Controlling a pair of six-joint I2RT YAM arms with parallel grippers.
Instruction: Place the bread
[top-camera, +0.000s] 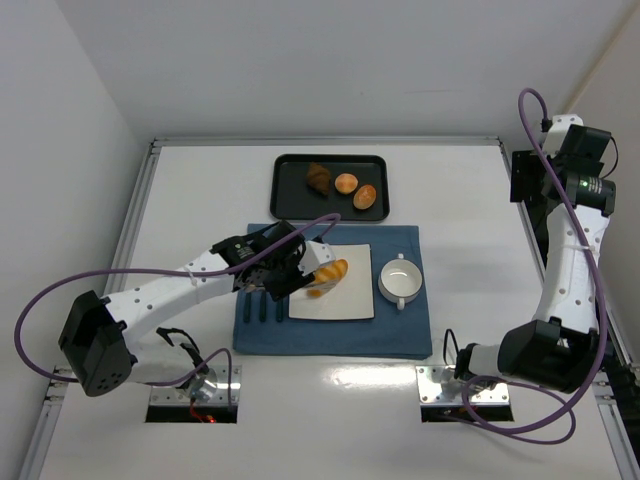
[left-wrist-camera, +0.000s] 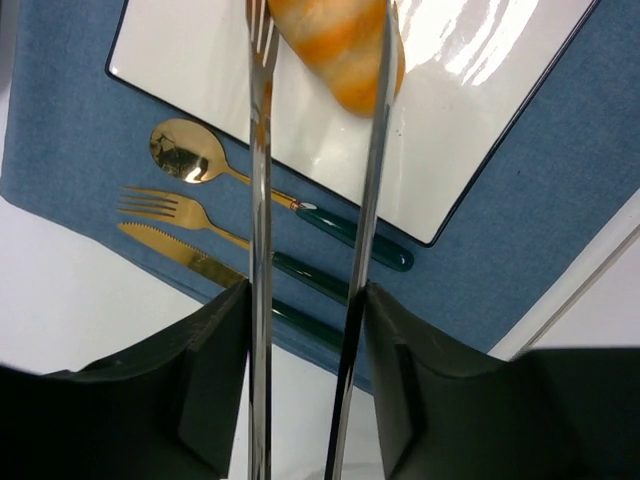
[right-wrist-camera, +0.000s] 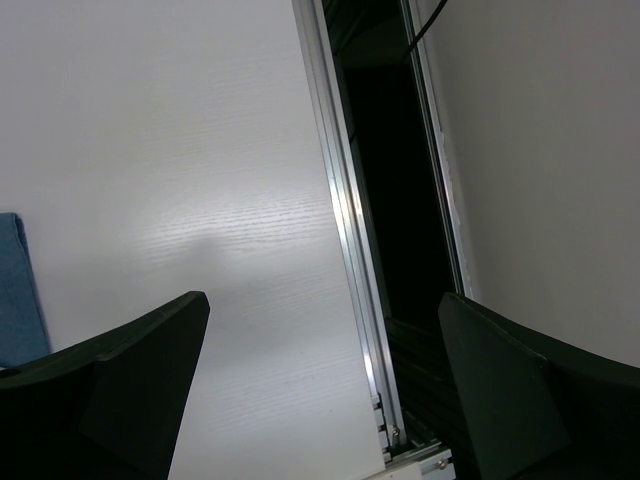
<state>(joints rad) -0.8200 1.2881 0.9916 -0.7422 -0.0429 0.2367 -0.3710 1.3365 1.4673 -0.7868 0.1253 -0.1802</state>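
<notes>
White table (top-camera: 300, 420) with metal rails (top-camera: 330, 141) along its edges, closed in by plain white walls (top-camera: 330, 60) on three sides; soft, even light.

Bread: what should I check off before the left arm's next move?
1. Hold on the bread by the tongs: ok, it sits between the blades.
2. The left gripper has its fingers clamped on the tongs: ok.
3. The bread is over the white plate: ok.
4. The bread touches the plate: cannot tell.
5. The spoon, fork and knife lie beside the plate, off it: ok.
6. The right gripper is open, empty and far from the plate: ok.
</notes>
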